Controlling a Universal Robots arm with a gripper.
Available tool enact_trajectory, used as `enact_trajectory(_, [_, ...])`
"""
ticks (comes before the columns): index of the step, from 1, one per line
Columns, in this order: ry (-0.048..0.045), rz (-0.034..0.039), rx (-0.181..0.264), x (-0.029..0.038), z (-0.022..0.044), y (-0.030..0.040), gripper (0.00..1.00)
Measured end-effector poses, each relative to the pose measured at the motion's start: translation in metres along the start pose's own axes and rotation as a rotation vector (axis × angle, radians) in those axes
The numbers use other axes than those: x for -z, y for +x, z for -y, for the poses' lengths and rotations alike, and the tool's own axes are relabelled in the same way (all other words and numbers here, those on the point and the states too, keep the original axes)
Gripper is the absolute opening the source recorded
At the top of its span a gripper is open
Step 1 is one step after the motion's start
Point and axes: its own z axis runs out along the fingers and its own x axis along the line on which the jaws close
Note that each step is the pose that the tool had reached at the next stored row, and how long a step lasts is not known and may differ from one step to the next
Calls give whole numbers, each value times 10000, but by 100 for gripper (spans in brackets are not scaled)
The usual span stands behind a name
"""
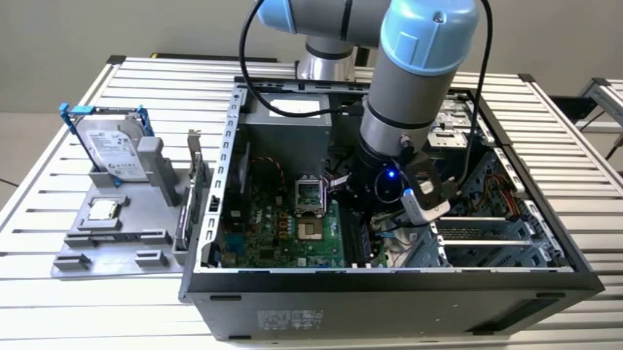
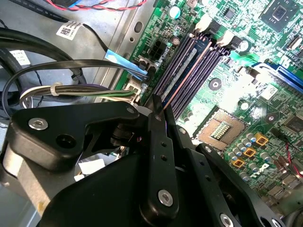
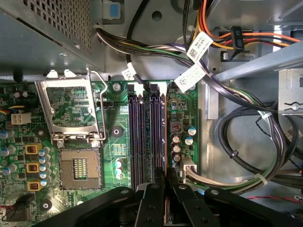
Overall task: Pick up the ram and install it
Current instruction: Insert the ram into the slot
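Arm is reached down into the open case [image 1: 389,281], gripper [image 3: 165,174] poised over the slots [image 3: 137,137] of the motherboard [image 3: 118,142]; fingers [image 3: 154,201] are drawn narrow, almost together, and a thin strip is seen edge-on between them, judged to be the ram [image 2: 187,71]. In the second wrist view the ram is seen as a long narrow stick running from the fingertips along one slot, parallel with its neighbours; a bluish face and a pinkish-copper edge are noted. Pick-up is judged done; the ram is placed at or in its slot, at the side toward the cables [image 3: 246,137]. Whether it is pressed fully home cannot be told, since the lower edge is hidden by the slot walls; the white end latches [image 3: 161,87] are seen, but whether they have closed cannot be told. Seating is therefore recorded as unconfirmed. Materials: slots are long dark plastic channels, ridged inside; board is glossy green, studded with round capacitors and gold-cornered square parts; socket [image 3: 80,170] is an open square with a hinged bare-metal frame above it; fingers are matt black, flat-sided, with bright screw heads; cables are smooth, bundled and tied, some tagged white. Case is grey sheet metal, perforated in places, set on a ribbed metal table [image 1: 39,292]. A silver drive [image 1: 112,153] stands upright on a grey holder beside the case, untouched.
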Motion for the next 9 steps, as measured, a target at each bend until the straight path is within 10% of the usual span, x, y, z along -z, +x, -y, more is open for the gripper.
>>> enact_trajectory(9, [-1, 2, 51, -4, 0, -11, 0])
